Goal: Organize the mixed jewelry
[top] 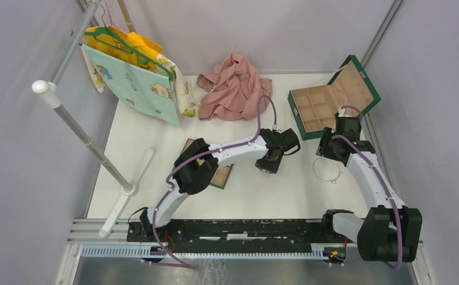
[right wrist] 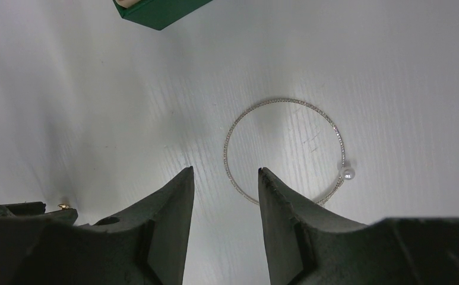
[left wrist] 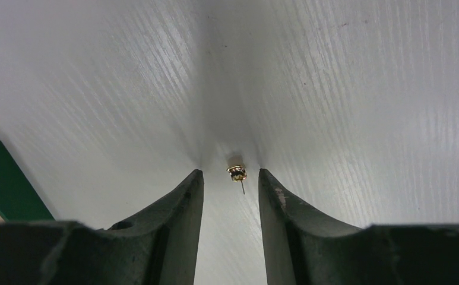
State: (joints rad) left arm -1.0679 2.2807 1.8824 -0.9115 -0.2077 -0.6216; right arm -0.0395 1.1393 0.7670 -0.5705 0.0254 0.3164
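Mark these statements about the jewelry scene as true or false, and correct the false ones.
1. The left pincer is shut on the gold stud. False: it is open; the stud lies on the table between its fingers.
2. The silvery loop carries a small pearl. True.
3. The green box has its lid closed. False: the lid is open.
4. The right pincer is open. True.

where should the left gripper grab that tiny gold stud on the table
Pinch the stud by its gold head, straight down from above, one finger either side. Its thin pin lies flat on the table, probably too fine to hold; the open left gripper straddles it.
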